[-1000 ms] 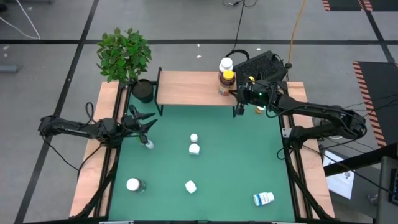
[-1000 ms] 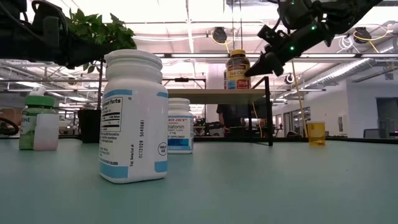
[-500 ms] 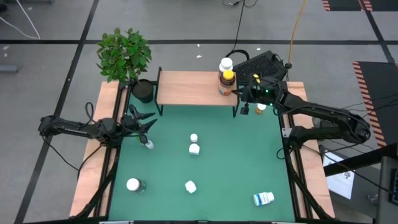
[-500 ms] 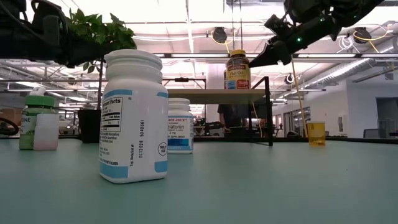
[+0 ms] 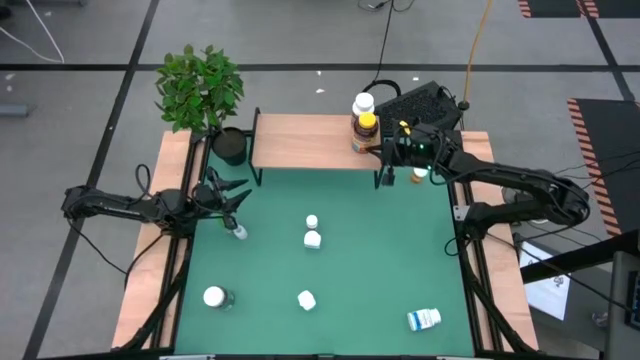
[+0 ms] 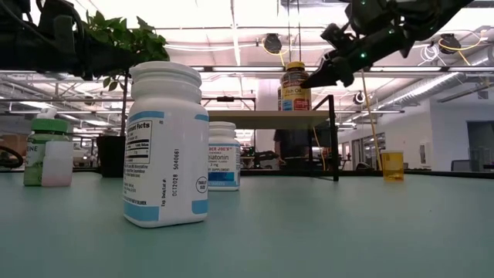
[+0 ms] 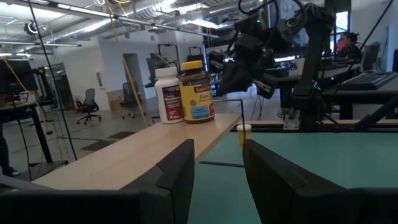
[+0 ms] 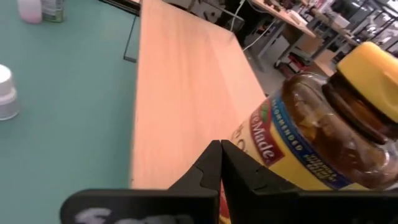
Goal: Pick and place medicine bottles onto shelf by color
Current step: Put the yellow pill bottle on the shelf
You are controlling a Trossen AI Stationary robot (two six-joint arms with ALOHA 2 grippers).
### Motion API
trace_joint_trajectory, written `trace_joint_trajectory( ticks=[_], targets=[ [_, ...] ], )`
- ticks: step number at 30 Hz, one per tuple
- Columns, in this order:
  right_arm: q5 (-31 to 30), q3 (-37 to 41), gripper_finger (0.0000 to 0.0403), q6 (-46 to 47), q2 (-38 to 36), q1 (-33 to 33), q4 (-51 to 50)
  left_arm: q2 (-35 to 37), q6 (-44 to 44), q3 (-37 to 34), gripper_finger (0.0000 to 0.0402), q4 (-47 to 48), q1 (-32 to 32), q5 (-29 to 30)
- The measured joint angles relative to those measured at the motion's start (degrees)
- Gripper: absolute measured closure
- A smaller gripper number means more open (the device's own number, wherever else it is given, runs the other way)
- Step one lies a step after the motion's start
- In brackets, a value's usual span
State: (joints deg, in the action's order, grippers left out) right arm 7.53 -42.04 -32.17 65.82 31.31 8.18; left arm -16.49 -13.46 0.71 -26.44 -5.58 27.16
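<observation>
Amber bottle (image 5: 365,133) with yellow cap stands upright on the shelf (image 5: 300,142), at its right end, just beside a white bottle (image 5: 362,104). Your right gripper (image 5: 383,150) hangs close against the amber bottle, fingers pressed together, holding nothing. Your left gripper (image 5: 228,197) sits at the table's left edge, fingers part-way apart and empty, a small white vial (image 5: 240,232) near it. Other white bottles (image 5: 312,238) stand scattered on the green table (image 5: 380,260); one lies on its side (image 5: 424,319) near the right corner. Plant pot (image 5: 230,146) is left of the shelf.
</observation>
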Motion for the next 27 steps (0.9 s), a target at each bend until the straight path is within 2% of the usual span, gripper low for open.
trace_joint_trajectory(
  ticks=[12, 27],
  targets=[
    [0.1, 0.0, 0.0403, -1.0, 3.6, 1.5, 2.9, 0.0, -1.4, 0.0, 0.0261, -0.5, 0.0, 0.0],
    [0.1, 0.0, 0.0403, -1.4, 3.9, 2.5, 6.0, 0.0, -1.9, 0.0, 0.0261, -0.7, 0.0, 0.0]
  ],
)
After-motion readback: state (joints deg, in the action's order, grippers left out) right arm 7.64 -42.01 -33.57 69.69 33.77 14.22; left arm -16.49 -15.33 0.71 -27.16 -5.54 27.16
